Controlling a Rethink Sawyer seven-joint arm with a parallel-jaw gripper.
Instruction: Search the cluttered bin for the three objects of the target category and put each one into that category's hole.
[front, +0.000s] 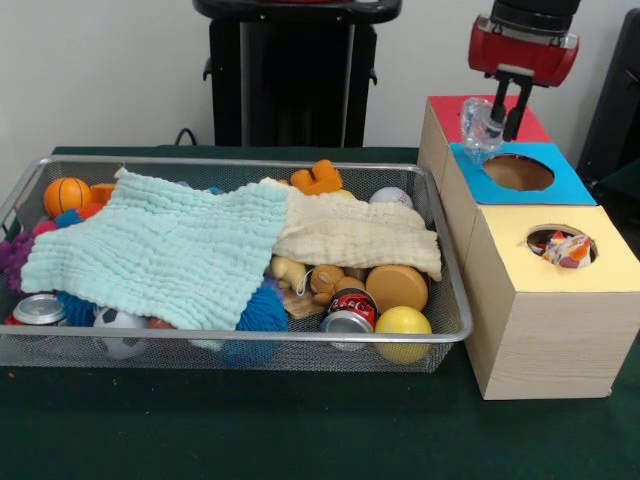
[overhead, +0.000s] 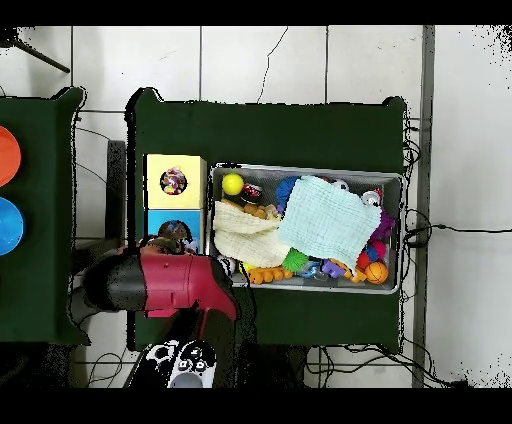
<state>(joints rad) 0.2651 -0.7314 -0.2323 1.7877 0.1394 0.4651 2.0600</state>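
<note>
The Coca-Cola writing on one of the cans (front: 349, 310) is readable. My gripper (front: 497, 118), upper right, pinches a clear cup (front: 479, 126) near the blue hole (front: 518, 172).

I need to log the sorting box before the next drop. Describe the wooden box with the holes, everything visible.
The wooden box is a long light-wood block beside the wire bin on the green table. Its top has three coloured panels, red, blue and yellow; the blue and yellow each show a round hole. Something multicoloured sits inside the yellow hole. The gripper holds a clear object near the blue hole.
</note>
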